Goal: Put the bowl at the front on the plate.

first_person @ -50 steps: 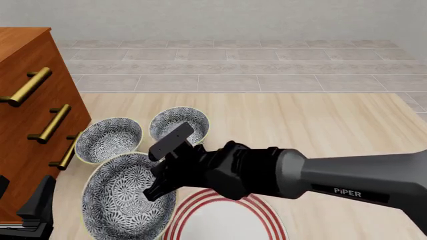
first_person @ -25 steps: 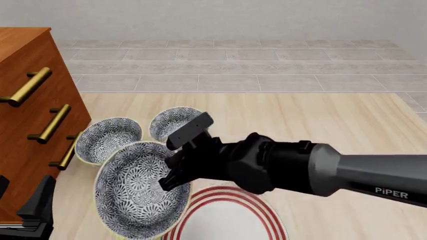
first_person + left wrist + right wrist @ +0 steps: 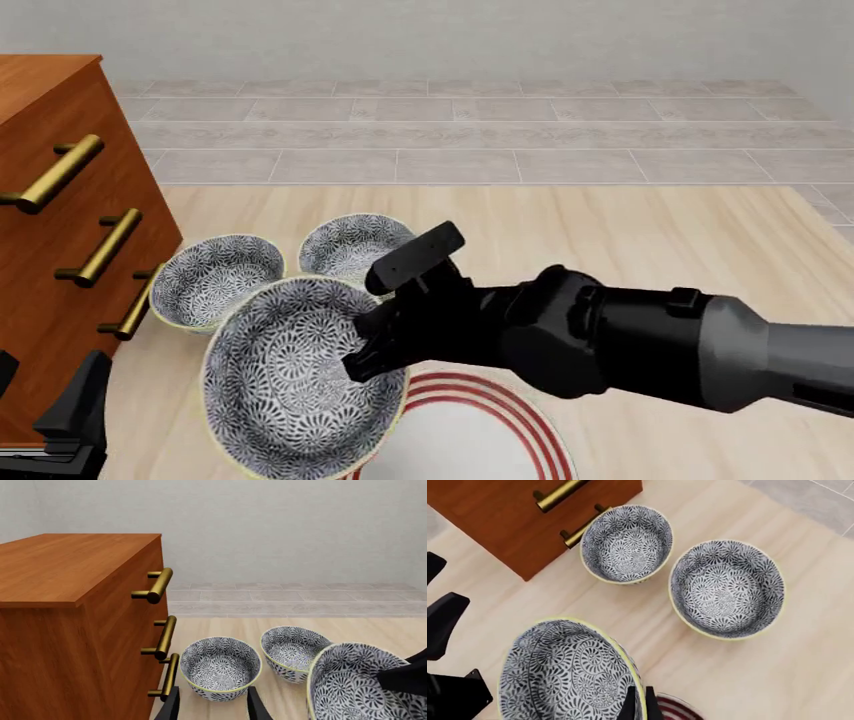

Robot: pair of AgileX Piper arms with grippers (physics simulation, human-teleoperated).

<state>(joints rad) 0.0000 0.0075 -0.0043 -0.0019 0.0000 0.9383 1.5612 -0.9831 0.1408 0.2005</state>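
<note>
The patterned bowl [image 3: 296, 378] hangs tilted above the table, its right side over the left edge of the red-ringed plate [image 3: 523, 418]. My right gripper [image 3: 390, 312] is shut on the bowl's rim, one finger inside and one outside. In the right wrist view the fingertips [image 3: 629, 706] pinch the yellowish rim of the bowl [image 3: 560, 675], with a sliver of the plate [image 3: 672, 713] beside them. My left gripper [image 3: 213, 711] stands open and empty at the front left, beside the dresser. From its wrist view the held bowl [image 3: 357, 685] shows at the edge.
Two look-alike bowls [image 3: 218, 280] [image 3: 350, 247] rest on the table behind the held one. A wooden dresser [image 3: 54, 200] with brass handles [image 3: 100, 248] stands along the left. Light wood tabletop [image 3: 641, 240] stretches to the right.
My right gripper has carried the bowl up and to the right, from beside the plate to partly over its left edge. The left arm has not moved.
</note>
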